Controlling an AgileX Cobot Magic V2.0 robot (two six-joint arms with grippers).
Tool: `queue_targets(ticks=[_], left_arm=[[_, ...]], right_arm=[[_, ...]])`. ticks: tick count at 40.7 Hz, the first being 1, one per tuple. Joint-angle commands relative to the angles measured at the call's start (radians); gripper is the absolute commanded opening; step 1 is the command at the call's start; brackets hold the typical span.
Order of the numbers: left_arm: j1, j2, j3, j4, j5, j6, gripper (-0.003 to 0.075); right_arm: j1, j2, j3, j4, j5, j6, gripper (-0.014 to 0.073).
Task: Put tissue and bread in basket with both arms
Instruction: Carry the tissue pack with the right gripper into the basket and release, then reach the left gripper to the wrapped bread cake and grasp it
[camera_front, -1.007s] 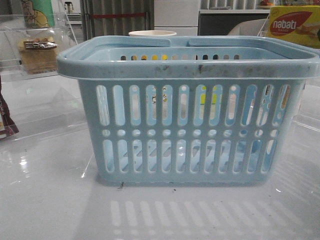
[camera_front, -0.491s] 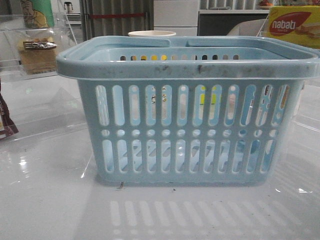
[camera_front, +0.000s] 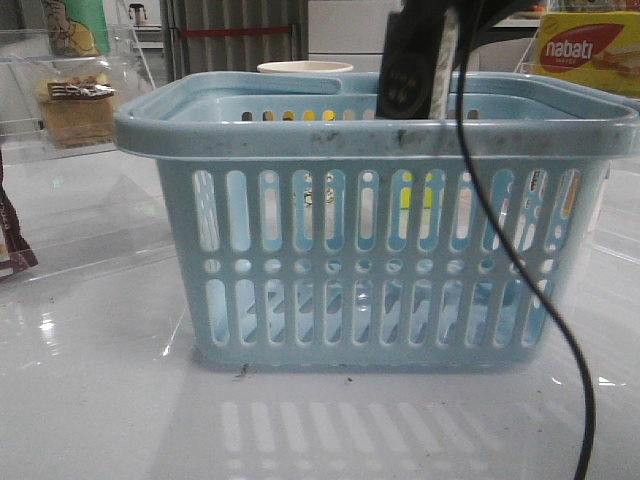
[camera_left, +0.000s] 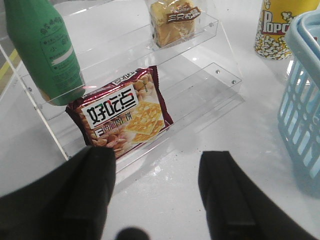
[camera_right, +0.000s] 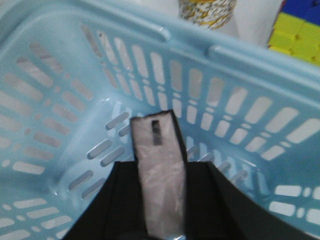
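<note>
step: tissue drop | right tool (camera_right: 160, 220) clamped on tissue (camera_right: 159, 170) above basket (camera_front: 300, 135); release next | left tool (camera_left: 157, 195) open, empty; bread (camera_left: 175, 20) on far-left shelf

Bright, even light; glare streaks the table (camera_front: 90, 400); right-wrist view slightly blurred

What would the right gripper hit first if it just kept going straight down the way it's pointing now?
Most likely the basket floor. The right gripper, shut on the tissue, points down into the basket, and nothing lies between the pack's tip and the slotted bottom. The tissue would touch before the fingers. Depth is hard to judge.
</note>
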Motion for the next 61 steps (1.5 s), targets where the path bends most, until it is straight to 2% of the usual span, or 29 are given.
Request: queue_targets(ticks=[1, 3, 9, 12, 24, 30, 47, 54, 61], left_arm=[[-0.001, 0.010, -0.031, -0.001, -0.088, -0.007, 0.0445], [-0.001, 0.010, -0.031, -0.001, -0.088, -0.007, 0.0445], [-0.001, 0.010, -0.031, -0.001, -0.088, -0.007, 0.0445], [-0.001, 0.010, -0.031, -0.001, -0.088, -0.007, 0.0445], [-0.001, 0.010, -0.031, -0.001, -0.088, -0.007, 0.0445], [-0.001, 0.010, -0.031, -0.001, -0.088, -0.007, 0.0445], [-0.001, 0.017, -0.031, -0.001, -0.114, -0.007, 0.0445], [-0.001, 0.107, -0.095, -0.003, -0.150, -0.007, 0.0445], [-0.001, 0.282, -0.220, -0.009, -0.148, -0.007, 0.0457]], right_arm=[[0.025, 0.013, -0.022, 0.004, -0.091, -0.008, 0.0236], [0.028, 0.032, -0.022, 0.004, -0.096, -0.008, 0.0283], [0.028, 0.065, -0.022, 0.007, -0.093, -0.008, 0.0545], [0.028, 0.054, -0.022, 0.006, -0.087, -0.008, 0.0623], [0.046, -0.132, 0.007, 0.006, -0.044, -0.080, 0.0550], [0.046, -0.283, 0.120, -0.003, -0.061, -0.093, 0.0521], [0.046, -0.657, 0.504, -0.008, -0.098, -0.093, 0.0521], [0.046, -0.710, 0.559, -0.008, -0.093, -0.093, 0.0521], [0.046, -0.705, 0.559, -0.008, -0.074, -0.093, 0.0521]])
